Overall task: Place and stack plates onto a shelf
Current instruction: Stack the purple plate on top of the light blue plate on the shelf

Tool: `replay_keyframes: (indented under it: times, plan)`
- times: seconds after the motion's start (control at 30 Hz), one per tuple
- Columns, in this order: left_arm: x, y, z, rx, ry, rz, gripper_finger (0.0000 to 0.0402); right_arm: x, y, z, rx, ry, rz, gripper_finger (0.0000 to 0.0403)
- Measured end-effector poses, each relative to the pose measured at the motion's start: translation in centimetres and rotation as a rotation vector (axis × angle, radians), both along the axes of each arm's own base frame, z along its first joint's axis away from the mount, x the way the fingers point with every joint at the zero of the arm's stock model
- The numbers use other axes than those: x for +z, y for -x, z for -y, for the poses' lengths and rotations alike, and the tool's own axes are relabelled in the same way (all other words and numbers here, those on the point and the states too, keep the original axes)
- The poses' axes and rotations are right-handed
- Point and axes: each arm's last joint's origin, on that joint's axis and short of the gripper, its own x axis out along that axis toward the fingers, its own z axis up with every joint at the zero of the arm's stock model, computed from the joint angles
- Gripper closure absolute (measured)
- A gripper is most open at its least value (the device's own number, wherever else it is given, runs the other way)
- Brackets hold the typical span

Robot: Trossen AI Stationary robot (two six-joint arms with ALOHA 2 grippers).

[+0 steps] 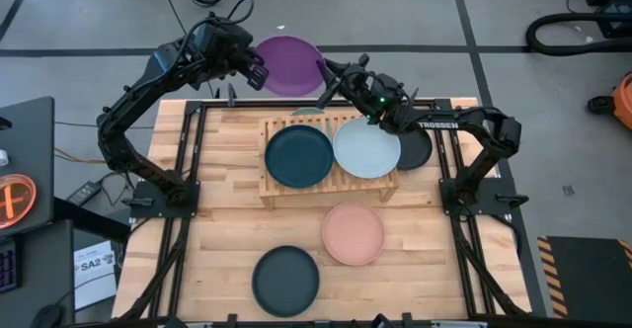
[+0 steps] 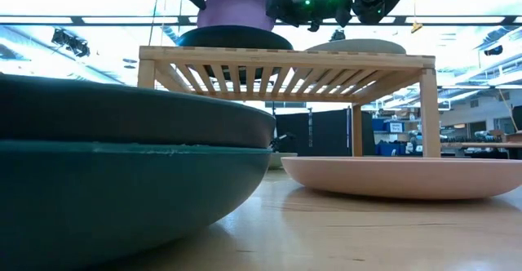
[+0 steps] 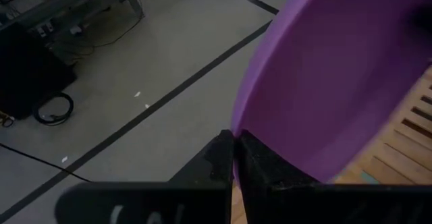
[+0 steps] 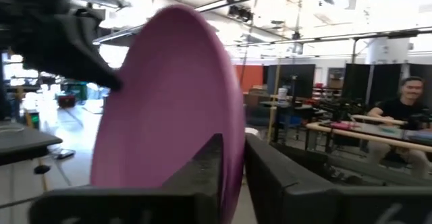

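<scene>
The purple plate [image 1: 289,64] hangs tilted in the air past the table's far edge, between both grippers. My left gripper [image 1: 259,71] is shut on its left rim and my right gripper [image 1: 326,79] on its right rim. The slatted wooden shelf [image 1: 281,192] carries a dark teal plate [image 1: 299,156] and a pale blue-white plate [image 1: 366,147], both flat on its slats. A charcoal plate [image 1: 417,150] lies right of the shelf, partly under my right arm. A salmon pink plate [image 1: 354,233] and a dark plate [image 1: 285,280] rest on the tabletop nearer the front. My left gripper pinches the purple plate's rim [image 3: 237,119] between its two fingers [image 3: 216,160], one finger on each face, coming from the table's left. The plate is lifted clear and tilted. My right gripper has the opposite rim [image 4: 236,133] between its two fingers [image 4: 206,166], one on each face, coming level from the right.
The plate hangs over the floor behind the table. In the low view the dark plate pair [image 2: 122,165] fills the near left. The shelf top [image 2: 285,57] stands on legs, with free room under it. A seated person [image 4: 405,106] is far off in the room.
</scene>
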Motion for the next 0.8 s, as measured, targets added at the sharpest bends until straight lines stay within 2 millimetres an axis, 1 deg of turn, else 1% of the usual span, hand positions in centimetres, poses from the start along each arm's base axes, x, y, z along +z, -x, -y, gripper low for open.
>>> replay_keyframes:
  times: [0.1,0.17,0.43,0.6,0.8]
  plan:
    - [0.0,0.0,0.0,-0.007,0.005,-0.001,0.0388,0.1,0.1,0.1,-0.019,-0.004,0.008,0.0372]
    - [0.0,0.0,0.1,-0.01,0.008,0.0,0.0387,0.1,0.1,0.1,-0.03,-0.005,0.007,0.0382]
    - [0.0,-0.1,0.0,-0.012,0.005,0.002,0.035,0.1,0.2,0.2,-0.049,-0.008,0.007,0.0378]
    - [0.0,0.0,0.0,-0.029,-0.016,-0.033,0.0325,0.1,0.2,0.3,-0.054,-0.011,0.007,0.0384]
    - [0.0,-0.1,0.0,-0.03,-0.025,-0.031,0.0292,0.0,0.6,1.3,-0.071,-0.05,0.033,0.0385]
